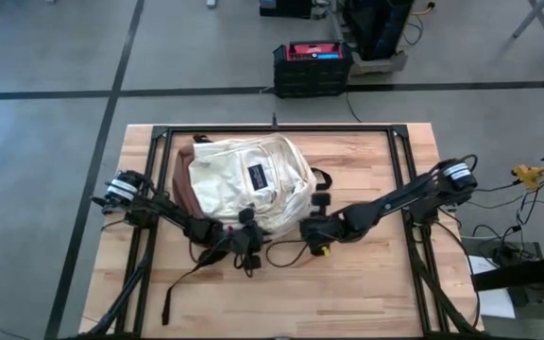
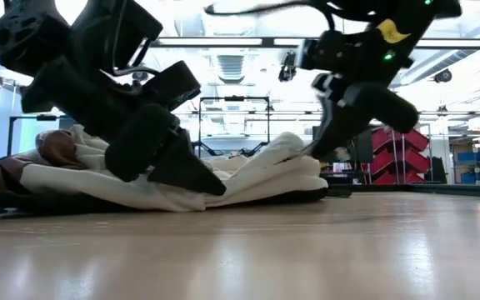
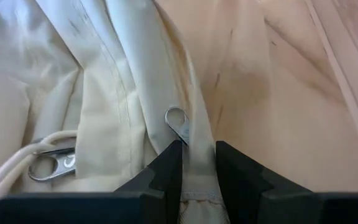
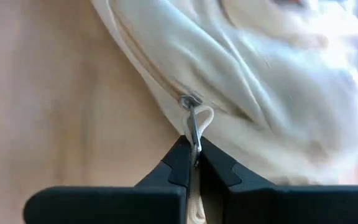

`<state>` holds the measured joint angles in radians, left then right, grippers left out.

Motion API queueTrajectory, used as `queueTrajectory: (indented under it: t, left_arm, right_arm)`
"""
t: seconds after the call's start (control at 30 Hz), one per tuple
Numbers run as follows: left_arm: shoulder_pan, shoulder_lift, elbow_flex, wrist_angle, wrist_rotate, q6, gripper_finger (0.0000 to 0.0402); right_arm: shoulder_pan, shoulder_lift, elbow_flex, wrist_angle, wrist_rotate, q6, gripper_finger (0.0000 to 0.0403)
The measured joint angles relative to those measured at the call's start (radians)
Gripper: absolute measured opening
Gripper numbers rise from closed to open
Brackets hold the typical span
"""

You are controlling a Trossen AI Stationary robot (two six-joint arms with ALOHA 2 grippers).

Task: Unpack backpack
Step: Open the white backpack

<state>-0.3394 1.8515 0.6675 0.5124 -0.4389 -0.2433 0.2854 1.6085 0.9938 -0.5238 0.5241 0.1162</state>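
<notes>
**Both grippers clamp the backpack's near edge**

Dark fingers (image 4: 194, 163) of the right gripper (image 1: 312, 229) pinch a metal zipper pull (image 4: 192, 127), a detail only the right wrist view shows. Likewise, the left gripper (image 3: 197, 163) nips a fold of cream fabric beside another zipper pull (image 3: 178, 121). From above, the backpack (image 1: 244, 179) lies flat mid-table (image 1: 385, 283), both arms angled low toward it. At table height, both grippers' fingertips show at the cream fabric.

**Backpack at table centre, both grippers at its lower edge**

The backpack (image 1: 248, 181) lies on the table (image 1: 366, 274), centre-left in the high view. The left gripper (image 1: 245, 238) sits at its lower edge, the right gripper (image 1: 312, 227) at its lower right. A case (image 1: 312, 66), apparently on the floor, stands beyond the table's upper edge.
</notes>
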Motion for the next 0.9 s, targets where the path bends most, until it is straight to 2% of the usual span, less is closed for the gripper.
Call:
queueTrajectory:
  t: [0.23, 0.4, 0.5, 0.57, 0.67, 0.73, 0.83, 0.9]
  left_arm:
    - [-0.018, -0.026, -0.037, -0.051, 0.006, -0.034, 0.008]
    - [-0.019, -0.13, -0.044, -0.184, -0.029, 0.053, 0.008]
    - [-0.02, -0.22, -0.043, -0.276, -0.117, 0.15, 0.008]
    - [-0.018, -0.288, -0.039, -0.313, -0.231, 0.207, 0.008]
    - [-0.012, -0.368, -0.042, -0.275, -0.373, 0.299, 0.008]
    - [-0.005, -0.404, -0.047, -0.176, -0.339, 0.345, 0.008]
    - [0.007, -0.41, -0.054, -0.009, -0.12, 0.377, 0.008]
    - [0.008, -0.365, -0.055, 0.091, 0.015, 0.383, 0.008]
  right_arm:
    - [0.0, -0.083, 0.0, -0.229, 0.028, 0.157, 0.0001]
    - [0.005, -0.079, -0.002, -0.186, -0.022, 0.161, 0.0]
    - [0.018, -0.038, -0.004, -0.084, -0.117, 0.117, 0.0]
    - [0.032, -0.007, -0.004, 0.004, -0.175, 0.072, 0.0]
    - [0.05, 0.04, -0.003, 0.157, -0.224, 0.003, 0.0]
    - [0.053, 0.069, -0.001, 0.233, -0.246, -0.051, 0.0]
    - [0.049, 0.098, 0.01, 0.308, -0.243, -0.093, 0.0]
    - [0.048, 0.11, 0.023, 0.326, -0.224, -0.111, 0.0]
